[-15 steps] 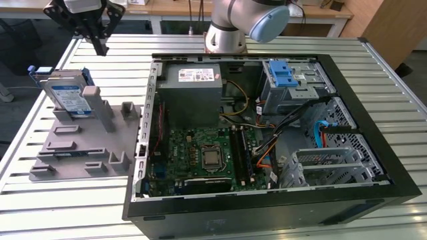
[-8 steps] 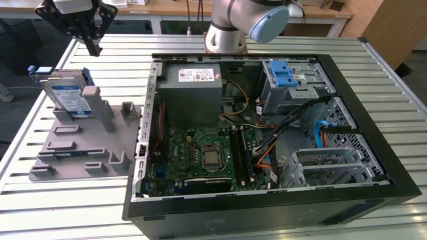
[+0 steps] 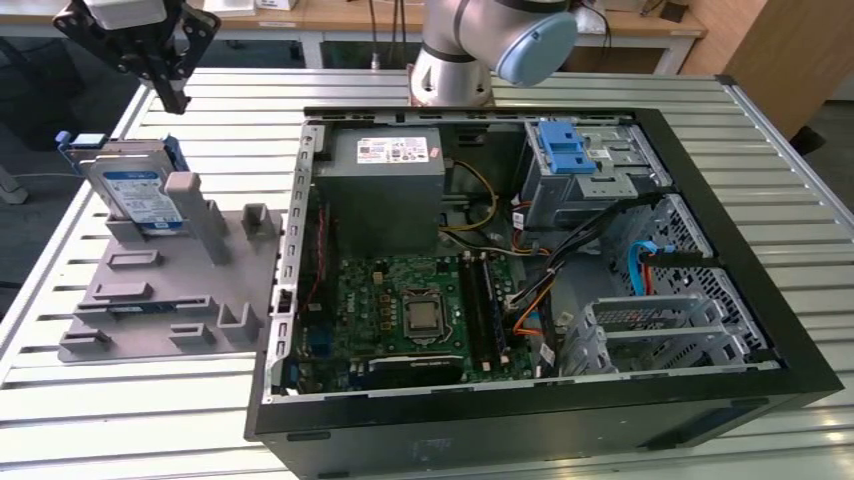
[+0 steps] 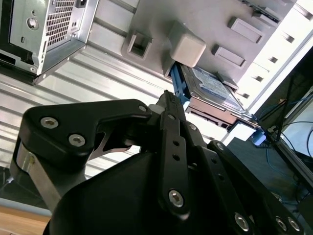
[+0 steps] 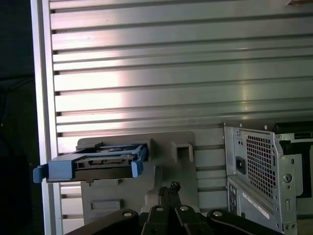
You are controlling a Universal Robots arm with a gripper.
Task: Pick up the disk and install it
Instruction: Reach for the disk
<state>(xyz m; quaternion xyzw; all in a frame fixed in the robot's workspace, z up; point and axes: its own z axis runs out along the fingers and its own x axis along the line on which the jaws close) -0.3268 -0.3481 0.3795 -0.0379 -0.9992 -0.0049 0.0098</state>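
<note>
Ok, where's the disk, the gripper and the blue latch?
disk (image 3: 144, 198), exterior view, on its blue-and-white label.
gripper (image 3: 175, 98), exterior view, at its fingertips.
latch (image 3: 567, 150), exterior view, on the middle of its blue plastic.

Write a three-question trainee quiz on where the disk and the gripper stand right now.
1. True or false: the disk is already inside the computer case.
2. Pick one. In the exterior view, the gripper is: A) near the disk but apart from it, holding nothing; B) clamped on the disk; C) down inside the computer case.
3. Short answer: what colour are the disk's side rails?

Key: 1 false; 2 A; 3 blue.
</note>
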